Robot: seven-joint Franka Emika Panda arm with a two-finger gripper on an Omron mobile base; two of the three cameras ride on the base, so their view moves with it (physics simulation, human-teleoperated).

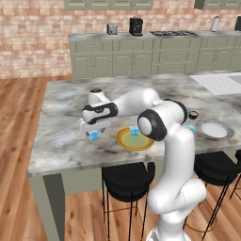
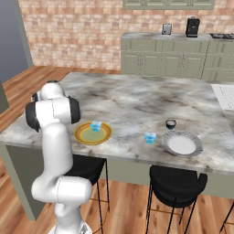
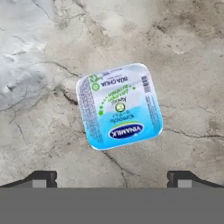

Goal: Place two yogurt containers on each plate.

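Observation:
My gripper [image 1: 95, 130] hangs open just above a light-blue yogurt container [image 1: 94, 137] that stands on the marble counter, left of the yellow-rimmed plate [image 1: 123, 142]. In the hand view that container [image 3: 119, 106] lies label-up ahead of the gripper [image 3: 113, 179], whose fingertips [image 3: 43, 179] stand wide apart and hold nothing. A second yogurt container [image 2: 95, 125] sits on the yellow-rimmed plate [image 2: 82, 135]. A third [image 2: 150, 137] stands on the counter just left of the grey-white plate [image 2: 182, 144].
A small dark bowl [image 2: 170, 124] stands behind the grey-white plate. Black bar stools [image 1: 128, 179] are tucked under the island's near edge. A toaster and a coffee machine [image 1: 136, 26] are on the back counter.

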